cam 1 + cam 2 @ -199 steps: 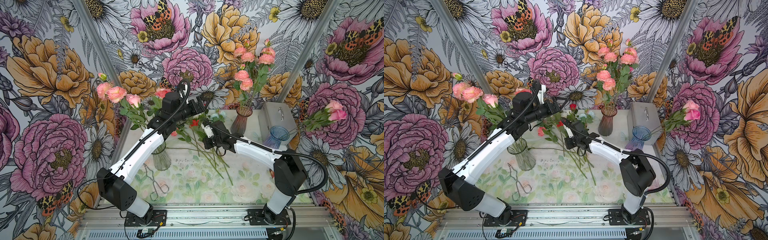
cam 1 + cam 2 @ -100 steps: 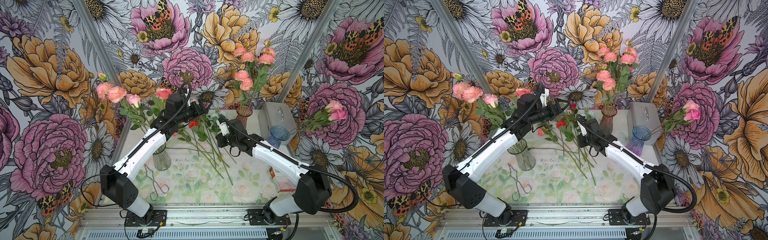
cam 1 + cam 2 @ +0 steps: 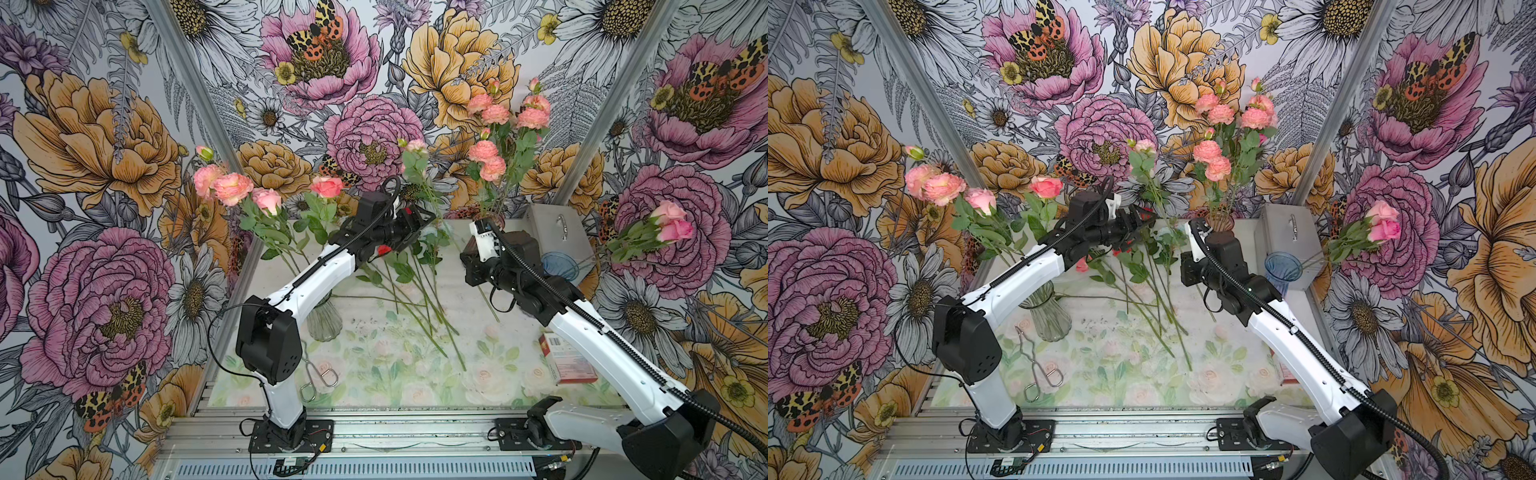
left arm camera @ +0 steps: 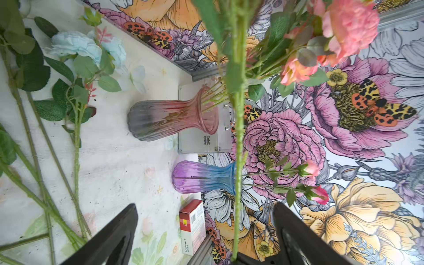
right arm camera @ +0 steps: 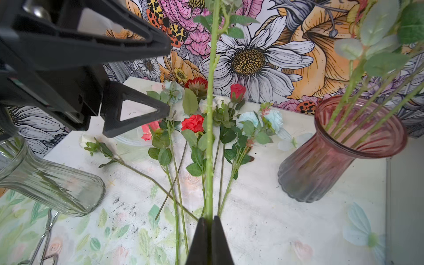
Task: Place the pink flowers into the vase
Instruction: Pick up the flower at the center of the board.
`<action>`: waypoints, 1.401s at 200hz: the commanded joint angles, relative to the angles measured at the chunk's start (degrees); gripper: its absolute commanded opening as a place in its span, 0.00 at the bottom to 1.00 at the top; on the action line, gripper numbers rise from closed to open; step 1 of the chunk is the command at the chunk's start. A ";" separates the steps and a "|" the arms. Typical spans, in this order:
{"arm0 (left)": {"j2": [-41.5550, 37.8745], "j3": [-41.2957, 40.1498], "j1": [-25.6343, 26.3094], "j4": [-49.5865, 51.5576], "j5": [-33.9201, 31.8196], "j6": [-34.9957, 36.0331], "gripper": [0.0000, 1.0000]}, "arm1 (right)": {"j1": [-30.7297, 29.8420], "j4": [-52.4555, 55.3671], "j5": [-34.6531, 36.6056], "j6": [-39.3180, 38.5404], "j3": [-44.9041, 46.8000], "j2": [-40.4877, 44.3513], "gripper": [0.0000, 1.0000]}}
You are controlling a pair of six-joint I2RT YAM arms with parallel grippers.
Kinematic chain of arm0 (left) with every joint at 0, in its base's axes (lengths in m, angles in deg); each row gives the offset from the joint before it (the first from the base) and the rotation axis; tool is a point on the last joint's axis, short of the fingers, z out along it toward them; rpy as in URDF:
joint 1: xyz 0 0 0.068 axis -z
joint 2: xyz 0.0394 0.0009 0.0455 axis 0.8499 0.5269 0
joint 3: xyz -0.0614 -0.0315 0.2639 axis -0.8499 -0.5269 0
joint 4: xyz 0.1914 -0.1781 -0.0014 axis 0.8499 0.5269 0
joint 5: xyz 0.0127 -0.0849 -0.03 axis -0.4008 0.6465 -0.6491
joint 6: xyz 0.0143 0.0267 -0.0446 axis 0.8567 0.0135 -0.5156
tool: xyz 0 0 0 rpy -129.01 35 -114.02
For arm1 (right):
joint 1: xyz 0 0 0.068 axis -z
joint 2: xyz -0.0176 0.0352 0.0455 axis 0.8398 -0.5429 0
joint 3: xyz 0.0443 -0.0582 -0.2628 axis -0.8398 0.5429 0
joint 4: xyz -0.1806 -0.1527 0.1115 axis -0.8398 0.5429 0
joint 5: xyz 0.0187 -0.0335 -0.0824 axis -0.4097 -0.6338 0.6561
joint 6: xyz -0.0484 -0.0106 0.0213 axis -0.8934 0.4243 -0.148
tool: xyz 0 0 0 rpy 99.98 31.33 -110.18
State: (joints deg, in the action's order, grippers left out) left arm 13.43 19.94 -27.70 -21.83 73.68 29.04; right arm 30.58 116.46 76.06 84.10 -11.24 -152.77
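My right gripper [image 5: 209, 220] is shut on the green stem of a pink flower [image 3: 415, 146], which stands nearly upright over the back of the table. My left gripper [image 4: 205, 205] is open, and the stem [image 4: 238, 160] runs between its fingers [image 4: 291, 229] without being pinched. In both top views the left gripper [image 3: 415, 220] [image 3: 1138, 220] is level with the stem's middle. Other pink flowers stand in three vases: a clear vase [image 3: 324, 320] on the left, a pink-tinted vase [image 5: 332, 156] at the back, and a blue-purple vase [image 4: 202, 176] at the right.
A pile of loose stems lies mid-table, with red roses [image 5: 192, 122] and pale blue blooms [image 4: 73, 46]. Metal tongs [image 3: 316, 374] lie near the front left. A red-and-white box [image 3: 569, 357] and a grey metal case [image 3: 557, 237] stand on the right.
My right gripper has lifted the pink flower from the pile and carried it right, so the bloom now rises above the left gripper. The left jaws have narrowed slightly around the stem.
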 commanded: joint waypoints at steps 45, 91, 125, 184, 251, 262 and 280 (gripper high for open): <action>4.82 4.50 2.37 -4.45 1.28 -1.23 0.90 | 0.09 0.49 -2.95 -0.15 -0.97 2.74 0.00; 6.73 4.52 2.39 -5.72 -0.42 -1.06 0.85 | -0.07 0.50 -5.98 0.49 -0.72 3.86 0.00; 8.22 7.72 2.50 -6.00 -0.92 -0.36 0.72 | -0.17 0.57 -7.45 -0.45 -0.23 3.61 0.00; 8.81 9.40 2.46 -4.94 -1.95 1.54 0.36 | -0.26 0.42 -9.39 -1.14 0.79 2.32 0.00; 8.60 11.97 2.64 -0.19 -1.21 6.55 0.00 | 0.09 0.42 -7.97 -1.34 -1.31 -4.43 0.00; 8.44 12.30 2.61 0.70 -1.30 7.67 0.00 | 0.09 0.40 -8.21 -1.16 -1.90 -5.22 0.00; 7.92 12.39 2.68 1.76 -1.21 9.04 0.00 | 0.09 0.44 -8.40 -0.92 -2.77 -6.10 0.00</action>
State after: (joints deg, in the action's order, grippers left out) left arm 22.02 30.25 -25.39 -21.78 71.95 35.12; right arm 30.49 117.47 67.20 83.01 -11.33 -157.45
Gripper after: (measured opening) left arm 0.067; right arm 0.053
